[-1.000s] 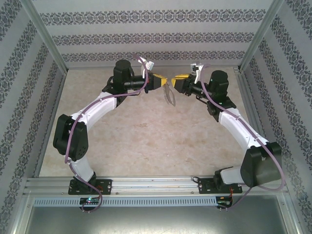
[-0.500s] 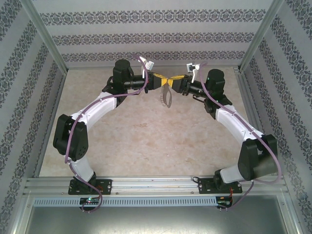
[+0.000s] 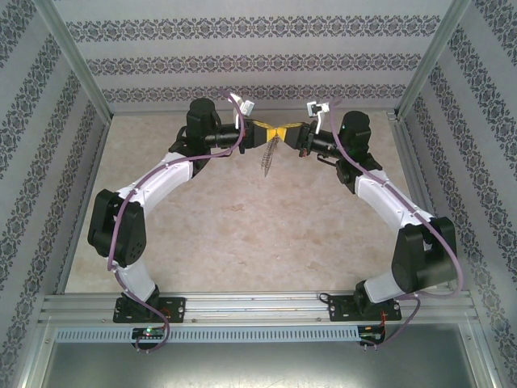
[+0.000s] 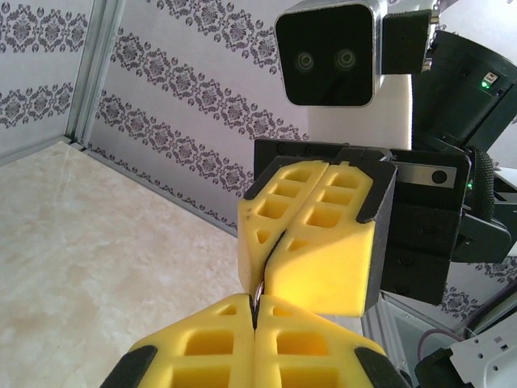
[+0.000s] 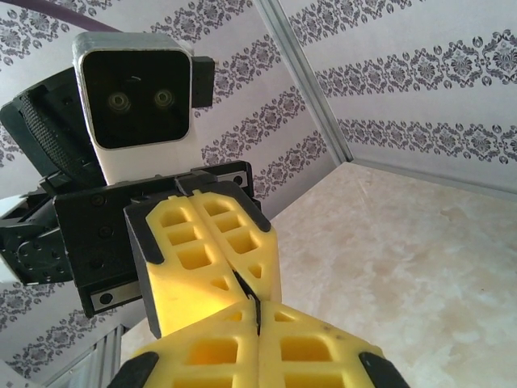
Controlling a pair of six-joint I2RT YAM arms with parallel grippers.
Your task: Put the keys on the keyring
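Your right tool [image 4: 284, 234] has closed the gap it kept a second ago and clamped shut, so it now sits tip to tip with the left tool [image 4: 255, 331], which stays clenched. Right at the seam where the two sets of yellow pads meet, a thin sliver of metal [image 4: 257, 297] peeks out. The keyring [image 3: 266, 155] hangs just below that meeting point, and it has swung from broadside to nearly edge-on. The left tool grips its top. Whether the right tool pinches the same loop or something else, you cannot tell. You also cannot pick out the key, because nothing with a yellow head stands apart from the pads.

For the task, this looks like a shared hold or a hand-over, with the threading not visibly done.

Beneath the tools, the keyring dangles above the bench [image 3: 242, 234], which lies open on your side of them. Beyond the tools the back wall [image 3: 258, 65] is near, so any pull-apart is safer sideways or toward you. The side walls [image 3: 48, 162] stand well apart from both tools.
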